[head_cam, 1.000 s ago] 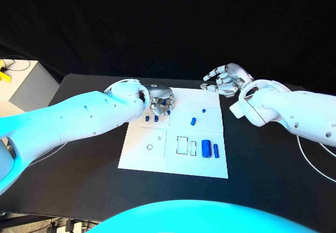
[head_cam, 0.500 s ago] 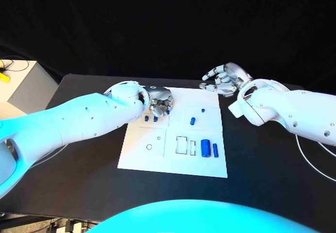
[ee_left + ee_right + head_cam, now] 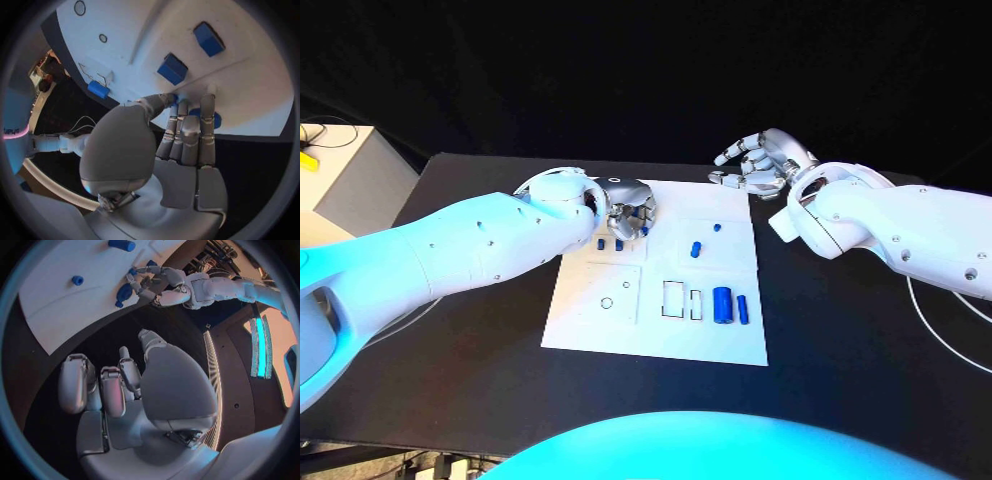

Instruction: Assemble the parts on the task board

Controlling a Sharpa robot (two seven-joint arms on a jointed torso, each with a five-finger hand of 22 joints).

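Observation:
The white task board (image 3: 661, 330) lies mid-table. My left hand (image 3: 632, 210) reaches over its far left corner, fingers held together and pointing down. There the fingers and thumb close on a small round blue part (image 3: 214, 120); the same part (image 3: 124, 292) shows in the right wrist view. Two small blue blocks (image 3: 609, 243) stand just in front of the hand. A short blue piece (image 3: 697, 250), a tiny one (image 3: 718, 228), a thick blue cylinder (image 3: 723, 305) and a thin blue rod (image 3: 743, 310) lie further right. My right hand (image 3: 762, 165) hangs off the board's far right corner, loosely curled, holding nothing.
The board (image 3: 250, 90) has outlined rectangular slots (image 3: 682, 300) near its middle and small round holes (image 3: 606, 302) at the near left. A pale cabinet (image 3: 351, 175) stands beyond the table's left edge. Bare black table (image 3: 848, 340) flanks the board on both sides.

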